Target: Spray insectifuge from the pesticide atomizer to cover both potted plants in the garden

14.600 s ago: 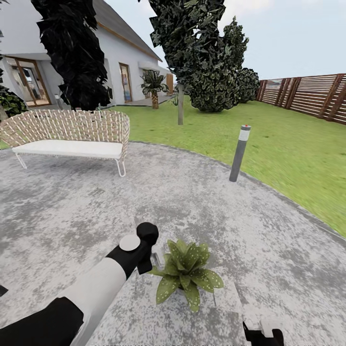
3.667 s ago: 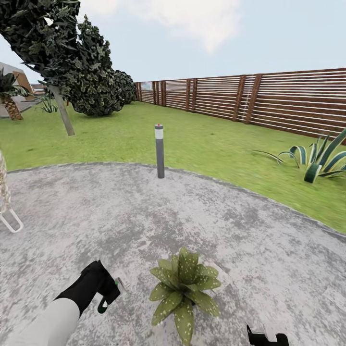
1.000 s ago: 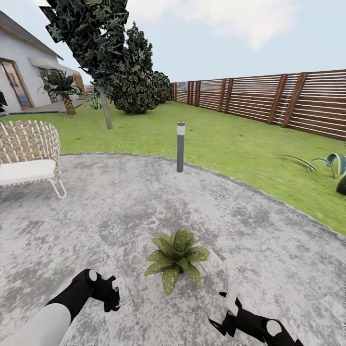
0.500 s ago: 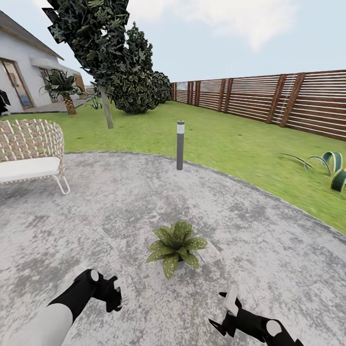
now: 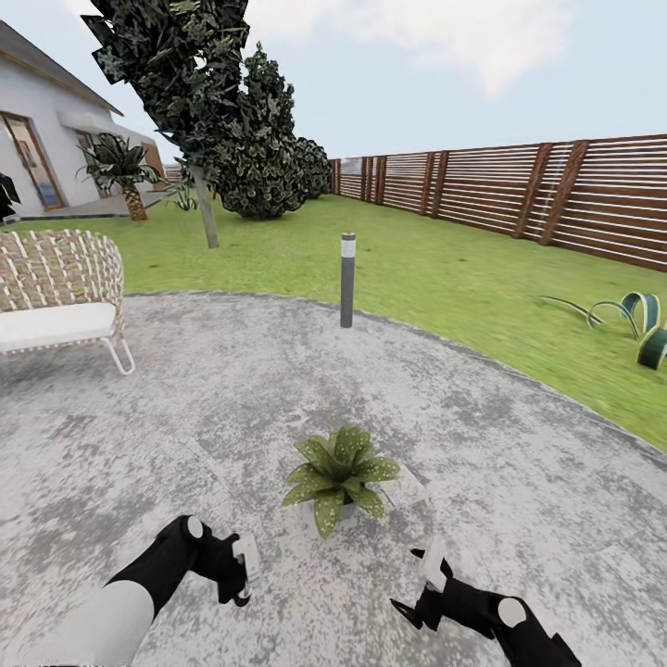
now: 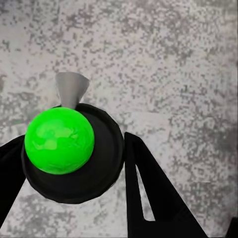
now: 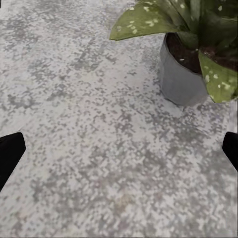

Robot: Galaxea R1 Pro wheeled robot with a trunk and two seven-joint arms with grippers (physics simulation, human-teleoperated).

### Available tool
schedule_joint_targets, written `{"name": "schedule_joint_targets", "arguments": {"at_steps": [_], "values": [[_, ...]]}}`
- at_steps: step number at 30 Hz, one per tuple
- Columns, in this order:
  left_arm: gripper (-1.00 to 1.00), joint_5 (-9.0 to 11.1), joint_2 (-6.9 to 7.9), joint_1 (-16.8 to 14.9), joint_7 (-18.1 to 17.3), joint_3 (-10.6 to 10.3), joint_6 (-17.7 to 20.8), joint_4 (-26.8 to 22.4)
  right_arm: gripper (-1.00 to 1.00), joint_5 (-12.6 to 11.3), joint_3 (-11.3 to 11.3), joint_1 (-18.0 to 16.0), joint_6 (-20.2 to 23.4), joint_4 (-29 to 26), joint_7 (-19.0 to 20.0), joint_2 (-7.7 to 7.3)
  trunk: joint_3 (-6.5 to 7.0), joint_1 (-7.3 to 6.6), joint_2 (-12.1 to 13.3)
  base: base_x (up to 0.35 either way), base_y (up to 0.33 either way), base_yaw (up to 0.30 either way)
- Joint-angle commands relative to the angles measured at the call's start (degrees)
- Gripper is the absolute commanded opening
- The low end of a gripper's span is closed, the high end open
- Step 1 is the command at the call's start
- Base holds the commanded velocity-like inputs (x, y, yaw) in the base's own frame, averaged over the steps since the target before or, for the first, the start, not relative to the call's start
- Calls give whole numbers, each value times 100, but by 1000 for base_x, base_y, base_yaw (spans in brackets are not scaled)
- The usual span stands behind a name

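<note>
- The pesticide atomizer (image 6: 67, 148) sits clamped between the fingers of the left gripper (image 5: 239, 572); in the left wrist view it is seen end-on, a bright green round body inside a black ring with a small grey nozzle poking out. In the head view little more than a pale sliver of it shows at the fingertips, low over the patio (image 5: 519, 445).
- To spray well, I judge the nozzle wants turning toward the potted plant (image 5: 339, 474) and the bottle brought closer and above the leaves, since the left wrist view looks at bare paving, not foliage.
- The potted plant is a low rosette of broad pointed leaves with pale speckles, in a grey pot (image 7: 181, 79), standing between and a little ahead of the two arms.
- The right gripper (image 5: 428, 584) hangs with its fingers spread wide and nothing in them, near the pot's side.
- Beyond lie a grey bollard lamp (image 5: 347, 279), a woven bench (image 5: 57, 296), lawn (image 5: 445, 278) and a slatted fence (image 5: 556, 195).
</note>
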Motion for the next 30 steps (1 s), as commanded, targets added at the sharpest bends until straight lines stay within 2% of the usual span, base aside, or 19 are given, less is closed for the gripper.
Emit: {"name": "schedule_joint_targets", "arguments": {"at_steps": [1, 3, 4, 5, 6, 9, 10, 12, 13, 15, 17, 19, 24, 27, 29, 30], "values": [[-100, -35, -7, -5, -195, 33, 15, -11, 100, 67, -33, -103, -35, -2, 187, 7, -6, -1, -2, 0, 0, 0], [-100, -34, -15, -2, -333, 33, 15, -16, 100, 72, -31, -253, -35, -6, 574, 8, -6, -1, -2, 0, 0, 0], [-100, -33, -52, 0, -375, 33, 11, -25, 100, 73, -31, -389, -31, -3, 851, 8, -6, -1, -2, 0, 0, 0], [-100, -36, -94, 1, -389, 33, 6, -28, 100, 73, -31, -463, -29, -1, 963, 8, -6, -1, -2, 0, 0, 0], [-100, -42, -144, 1, -398, 33, 1, -30, -100, 70, -31, -507, -27, -1, 1024, 8, -6, -1, -2, 0, 0, 0], [-100, -69, -293, 1, -411, 33, 5, -32, -100, 68, -31, -556, -26, -7, 1207, 11, -6, -1, -2, 0, 0, 0], [-100, -73, -343, 2, -412, 32, 3, -28, -100, 72, -31, -584, -24, -29, 1412, 49, -6, -1, -2, 0, 0, 0], [-100, -73, -392, 2, -413, 24, 5, -17, -100, 67, -31, -645, -25, -52, 1540, 102, -6, -1, -2, 0, 0, 0], [-100, -75, -441, 2, -413, 21, 6, -15, -100, 66, -31, -685, -25, -68, 1663, 179, -6, -1, -2, 0, 0, 0], [-100, -91, -581, 3, -408, -67, 10, 10, -100, 65, -31, -803, -26, -88, 1817, 463, -6, -1, -2, 0, 0, 0], [-100, -87, -611, 13, -398, -306, 25, 24, -100, 63, -31, -810, -26, -93, 1822, 518, -6, -1, -2, 0, 0, 0], [-100, -92, -680, 17, -389, -393, 30, 40, -100, 61, -31, -817, -26, -96, 1824, 563, -6, -1, -2, 0, 0, 0], [-100, -67, -729, 13, -354, -433, 49, 18, -100, 56, -31, -843, -26, -94, 1825, 622, -6, -1, -2, 0, 0, 0], [-100, -25, -740, -3, -355, -444, 290, -23, -100, 56, -31, -848, -26, -89, 1822, 675, -6, -1, -2, 0, 0, 0], [-100, -48, -837, -13, -356, -456, 362, -32, -100, 56, -31, -848, -26, -88, 1819, 683, -6, -1, -2, 0, 0, 0], [-100, -69, -938, -18, -348, -458, 382, -40, -100, 56, -31, -848, -26, -88, 1820, 684, -6, -1, -2, 0, 0, 0]]}}
